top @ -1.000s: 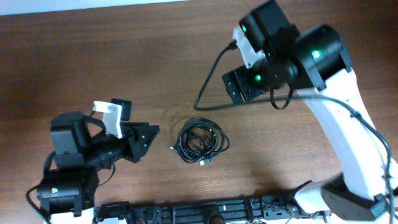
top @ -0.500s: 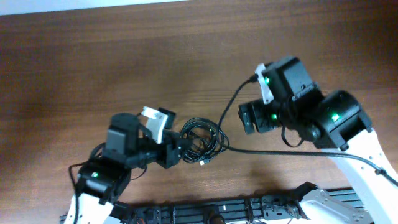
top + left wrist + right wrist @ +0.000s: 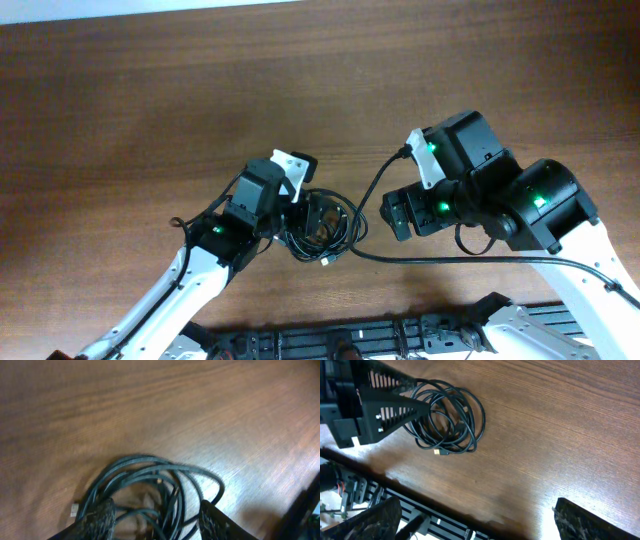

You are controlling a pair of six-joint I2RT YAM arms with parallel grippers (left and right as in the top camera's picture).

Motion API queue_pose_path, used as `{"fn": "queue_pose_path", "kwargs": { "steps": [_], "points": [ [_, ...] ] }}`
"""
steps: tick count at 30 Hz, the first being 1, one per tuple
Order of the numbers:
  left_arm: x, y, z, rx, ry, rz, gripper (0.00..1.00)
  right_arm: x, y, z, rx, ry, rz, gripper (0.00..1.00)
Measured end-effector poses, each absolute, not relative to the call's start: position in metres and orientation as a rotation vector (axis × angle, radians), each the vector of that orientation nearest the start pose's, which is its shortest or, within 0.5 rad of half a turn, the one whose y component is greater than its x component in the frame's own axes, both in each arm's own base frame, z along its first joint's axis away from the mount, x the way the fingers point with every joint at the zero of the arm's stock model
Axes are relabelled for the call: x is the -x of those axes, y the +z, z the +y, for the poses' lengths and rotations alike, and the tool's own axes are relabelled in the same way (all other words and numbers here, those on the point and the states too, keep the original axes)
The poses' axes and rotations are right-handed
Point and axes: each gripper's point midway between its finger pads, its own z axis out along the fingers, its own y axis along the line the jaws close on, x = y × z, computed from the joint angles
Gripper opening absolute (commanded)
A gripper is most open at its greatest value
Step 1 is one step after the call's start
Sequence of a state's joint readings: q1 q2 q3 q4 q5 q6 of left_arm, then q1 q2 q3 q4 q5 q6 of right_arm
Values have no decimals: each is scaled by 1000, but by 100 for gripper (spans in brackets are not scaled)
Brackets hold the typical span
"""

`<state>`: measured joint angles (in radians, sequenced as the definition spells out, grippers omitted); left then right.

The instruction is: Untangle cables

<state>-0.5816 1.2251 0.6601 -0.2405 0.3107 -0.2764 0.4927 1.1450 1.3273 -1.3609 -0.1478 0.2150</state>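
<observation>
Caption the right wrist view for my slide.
Left tool at the edge of the coiled black cables on a wooden table; right tool open in foreground.

- You are looking at what appears to be a robotics lab bench.
- Two robot arms, the left arm (image 3: 195, 285) and the right arm (image 3: 590, 250), reach in over the table from its near edge. Both have white shells and black joint housings.
- Small green status lights (image 3: 433, 150) glow on their joints.
- A black slotted metal rail (image 3: 390, 332) runs along the near edge.
- A thick black cable (image 3: 440, 257) loops in the open from the right arm's wrist.
- The table (image 3: 140, 110) is plain brown wood grain, with a pale strip (image 3: 120, 10) showing beyond its far edge.
</observation>
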Motion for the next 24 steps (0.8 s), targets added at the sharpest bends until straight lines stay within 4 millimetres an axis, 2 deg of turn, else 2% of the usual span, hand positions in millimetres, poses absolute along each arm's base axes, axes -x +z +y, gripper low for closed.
{"fn": "queue_pose_path", "kwargs": {
  "steps": [3, 6, 8, 11, 13, 18, 24],
  "points": [
    [-246, 122, -234, -572, -822, 2370, 56, -195, 232, 133, 441, 381, 2762, 97],
    [-243, 149, -238, -627, -852, 2297, 57, -195, 232, 133, 444, 379, 2762, 98],
    [-238, 158, -235, -669, -836, 2276, 56, -195, 232, 133, 446, 379, 2762, 98],
    [-228, 144, -220, -720, -737, 2351, 54, -195, 232, 133, 446, 379, 2762, 98],
    [-227, 135, -210, -736, -660, 2383, 57, -195, 232, 133, 446, 380, 2762, 98],
    [-248, 127, -182, -774, -361, 2354, 62, -195, 232, 133, 445, 381, 2762, 98],
    [-260, 126, -168, -804, -200, 2320, 61, -193, 232, 136, 452, 408, 2764, 98]
  ]
}}
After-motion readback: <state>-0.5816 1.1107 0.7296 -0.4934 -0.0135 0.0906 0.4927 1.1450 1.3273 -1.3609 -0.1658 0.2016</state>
